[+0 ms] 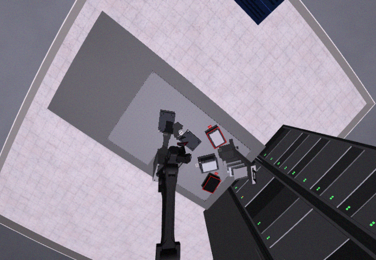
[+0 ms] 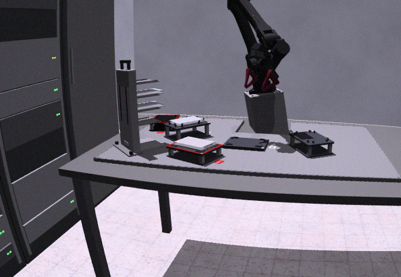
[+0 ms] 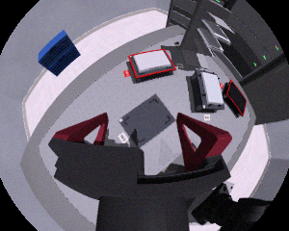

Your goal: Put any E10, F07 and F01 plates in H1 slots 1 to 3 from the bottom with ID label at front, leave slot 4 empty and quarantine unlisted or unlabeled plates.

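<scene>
Plate hotel (image 2: pixel 127 107): tall grey post, thin flat shelves.

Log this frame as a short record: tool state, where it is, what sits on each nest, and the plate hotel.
tool: tool open, holding nothing
position: raised above the arm's pedestal, apart from every nest
red-edged nest, front: nest carries a white plate
dark nest behind it: white plate on top
second red-edged nest: nest holds no plate
hotel: plate hotel; shelf contents cannot be told
</scene>
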Action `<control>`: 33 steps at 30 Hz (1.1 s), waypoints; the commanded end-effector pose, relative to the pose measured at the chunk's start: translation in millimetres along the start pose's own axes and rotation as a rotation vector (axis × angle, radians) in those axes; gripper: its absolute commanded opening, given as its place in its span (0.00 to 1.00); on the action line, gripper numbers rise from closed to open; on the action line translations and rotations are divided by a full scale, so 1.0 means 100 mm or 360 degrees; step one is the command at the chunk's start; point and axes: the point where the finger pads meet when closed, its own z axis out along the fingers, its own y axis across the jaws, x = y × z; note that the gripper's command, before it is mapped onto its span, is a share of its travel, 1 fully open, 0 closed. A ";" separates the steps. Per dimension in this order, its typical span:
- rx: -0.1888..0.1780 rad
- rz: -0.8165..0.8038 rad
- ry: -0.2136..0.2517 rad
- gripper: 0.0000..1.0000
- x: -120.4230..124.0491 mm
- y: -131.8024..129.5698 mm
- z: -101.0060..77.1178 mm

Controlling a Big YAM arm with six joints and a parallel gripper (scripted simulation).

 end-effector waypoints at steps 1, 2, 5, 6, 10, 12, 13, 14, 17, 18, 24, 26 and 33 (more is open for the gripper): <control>-0.0039 0.0050 -0.0031 1.00 -0.14 0.11 -0.05; -0.0039 0.0050 -0.0031 1.00 -0.14 0.11 -0.05; -0.0075 0.0081 -0.0048 1.00 -0.29 0.20 -0.16; -0.0075 0.0088 -0.0049 1.00 -0.31 0.20 -0.18; -0.0075 0.0090 -0.0051 1.00 -0.39 0.19 -0.27; -0.0075 0.0090 -0.0051 1.00 -0.41 0.19 -0.28; -0.0075 0.0090 -0.0051 1.00 -0.41 0.19 -0.28; -0.0060 0.0074 -0.0040 1.00 -0.37 0.20 -0.24; -0.0061 0.0093 -0.0052 1.00 -0.43 0.09 -0.18; -0.0027 0.0043 -0.0027 1.00 -0.27 -0.06 -0.10; -0.0026 0.0043 -0.0033 1.00 -0.38 -0.20 0.00; -0.0026 0.0042 -0.0035 1.00 -0.42 -0.24 0.03; -0.0025 0.0041 -0.0040 1.00 -0.51 -0.36 0.12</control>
